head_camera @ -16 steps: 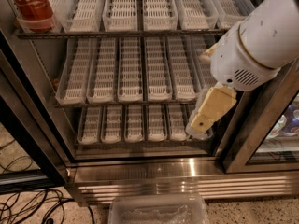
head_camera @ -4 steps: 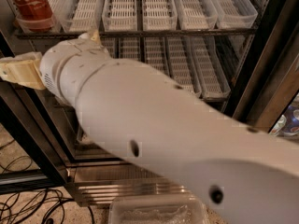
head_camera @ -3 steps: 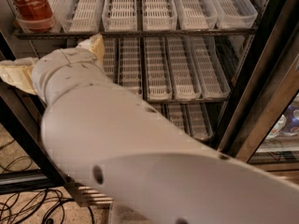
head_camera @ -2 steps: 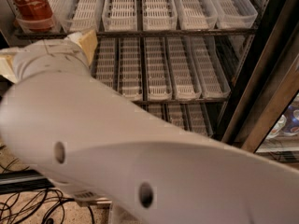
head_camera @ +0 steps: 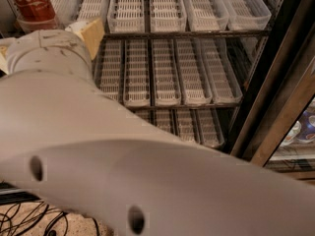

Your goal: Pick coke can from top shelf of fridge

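The coke can (head_camera: 30,4), red with white script, stands at the far left of the top shelf (head_camera: 197,33) of the fridge (head_camera: 268,90), in the leftmost clear tray lane. Its top is cut off by the frame edge. My gripper (head_camera: 43,37) is just below and in front of the can, at the shelf's front edge. It is open: one tan finger (head_camera: 91,32) sits right of the can's base, the other is at the frame's left edge. My white arm (head_camera: 123,161) fills the lower left of the view and hides the lower racks' left side.
Empty clear slotted trays (head_camera: 167,6) fill the rest of the top shelf. Two similar racks lie lower down (head_camera: 167,73). The fridge's dark door frame (head_camera: 290,107) runs down the right, with blue and white items (head_camera: 299,128) behind it. Cables (head_camera: 29,220) lie on the floor at lower left.
The arm has swung in from the right across the fridge front and closer to the camera. The gripper has risen from the bottom rack's height to just under the coke can.
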`<state>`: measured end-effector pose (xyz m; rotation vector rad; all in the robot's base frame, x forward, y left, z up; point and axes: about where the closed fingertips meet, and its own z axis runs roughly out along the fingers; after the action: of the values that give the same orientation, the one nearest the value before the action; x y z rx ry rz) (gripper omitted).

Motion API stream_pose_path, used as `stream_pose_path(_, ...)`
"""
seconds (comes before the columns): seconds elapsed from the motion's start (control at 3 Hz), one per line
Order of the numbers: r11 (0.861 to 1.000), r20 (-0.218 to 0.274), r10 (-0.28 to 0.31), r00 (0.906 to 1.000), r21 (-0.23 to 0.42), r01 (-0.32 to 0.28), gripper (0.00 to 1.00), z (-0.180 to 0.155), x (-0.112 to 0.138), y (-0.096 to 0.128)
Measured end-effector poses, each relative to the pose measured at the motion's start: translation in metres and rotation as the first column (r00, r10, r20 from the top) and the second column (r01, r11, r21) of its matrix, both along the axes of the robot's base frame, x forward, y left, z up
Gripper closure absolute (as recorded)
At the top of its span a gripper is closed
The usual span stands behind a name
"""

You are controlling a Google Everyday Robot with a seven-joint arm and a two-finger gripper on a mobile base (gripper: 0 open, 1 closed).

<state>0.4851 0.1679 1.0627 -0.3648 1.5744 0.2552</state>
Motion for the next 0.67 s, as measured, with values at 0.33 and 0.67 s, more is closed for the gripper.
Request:
stream_pose_path(0.33,1.000,0.038,-0.005,0.9993,-0.002,0.005,0.00,0.002,0.016,0.010)
stream_pose_path(0.67,0.999,0.088,-0.018,0.9959,-0.024,0.020,0.01,-0.001,0.037,0.017)
